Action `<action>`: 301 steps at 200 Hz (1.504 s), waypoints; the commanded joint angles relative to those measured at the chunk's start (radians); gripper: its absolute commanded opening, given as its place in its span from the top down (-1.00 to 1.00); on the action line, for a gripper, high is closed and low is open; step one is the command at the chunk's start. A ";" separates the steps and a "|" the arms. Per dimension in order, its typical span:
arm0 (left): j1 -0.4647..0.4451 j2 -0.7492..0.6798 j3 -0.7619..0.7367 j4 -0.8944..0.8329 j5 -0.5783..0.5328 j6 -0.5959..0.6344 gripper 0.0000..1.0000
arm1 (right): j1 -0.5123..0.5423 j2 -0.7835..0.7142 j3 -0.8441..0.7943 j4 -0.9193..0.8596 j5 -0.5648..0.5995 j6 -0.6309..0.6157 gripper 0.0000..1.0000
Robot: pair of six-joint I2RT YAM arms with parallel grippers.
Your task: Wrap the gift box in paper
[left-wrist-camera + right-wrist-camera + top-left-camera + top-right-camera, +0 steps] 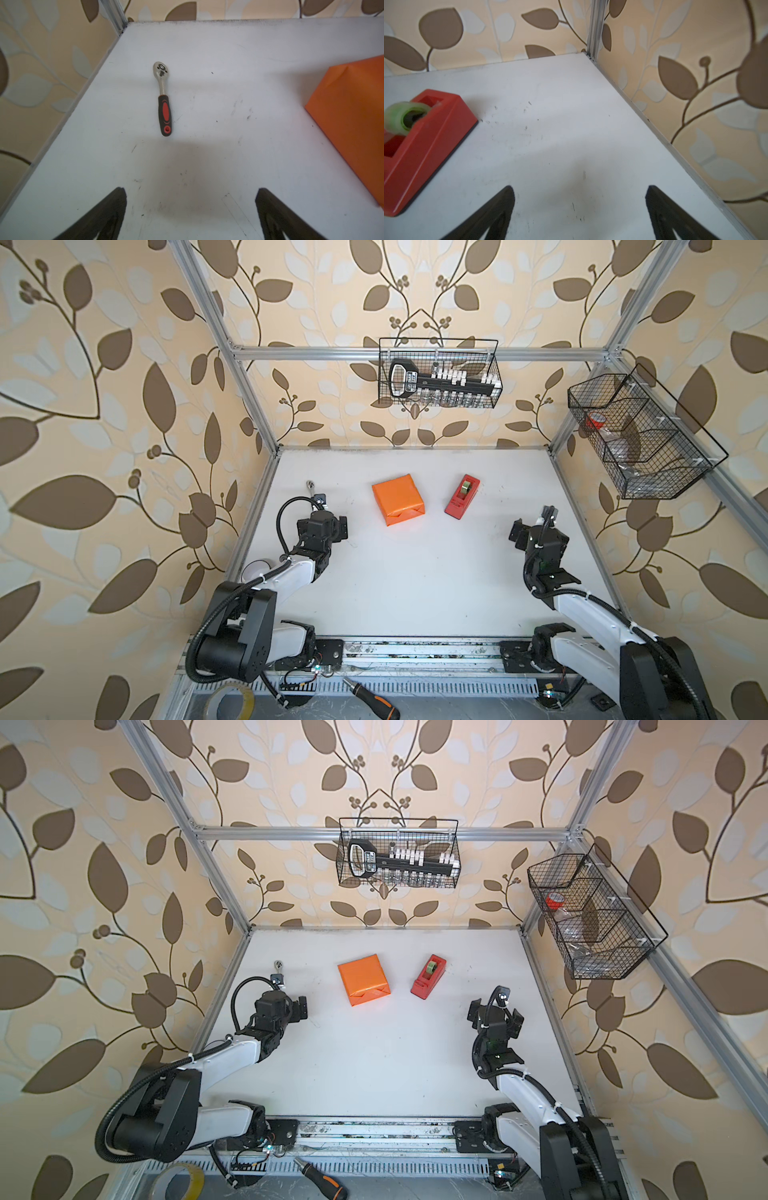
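Entry: state of cell, both top views and both wrist views checked.

The bright orange paper (398, 499) is closed all round a flat, square block shape lying mid-table, toward the back wall. No olive green shows anywhere, so I judge the gift box is inside it, fully covered. The side facing the arms shows triangular end flaps folded flat. I cannot tell whether tape holds them.

The red plastic tape dispenser (462, 497) with its green-cored roll sits just beside the parcel on the right-arm side, apart from it. I take that placing as deliberate: within reach for sealing a flap.

The left jaws stand spread wide and grip nothing. The left wrist view shows only bare white table (207, 162) between them. The steel ratchet wrench with black-and-red handle (164, 99) lies ahead of them, and the parcel's edge is off to one side. The wrench has no part in this task, so I leave it.

The right jaws are likewise fully parted and empty, over bare table near the side wall, the dispenser off to one side.

Both arms sit well apart from the parcel. My reading is that the wrapping is done or nearly so, and standing clear avoids nudging the folds.

Risk noted: an untaped flap could spring open.
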 commanded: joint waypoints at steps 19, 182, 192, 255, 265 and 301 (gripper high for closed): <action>0.044 0.059 -0.011 0.197 0.099 0.064 -0.98 | -0.017 0.050 -0.067 0.302 -0.093 -0.054 -1.00; 0.110 0.186 -0.068 0.387 0.120 0.013 -0.98 | -0.070 0.300 -0.102 0.647 -0.319 -0.137 -1.00; 0.111 0.185 -0.067 0.387 0.121 0.013 -0.98 | -0.071 0.294 -0.099 0.634 -0.319 -0.134 -1.00; 0.110 0.185 -0.068 0.387 0.120 0.013 -0.98 | -0.070 0.297 -0.093 0.626 -0.350 -0.148 -1.00; 0.111 0.186 -0.068 0.387 0.121 0.013 -0.98 | -0.070 0.296 -0.094 0.625 -0.349 -0.147 -1.00; 0.111 0.186 -0.067 0.387 0.121 0.014 -0.98 | -0.069 0.296 -0.093 0.625 -0.350 -0.147 -1.00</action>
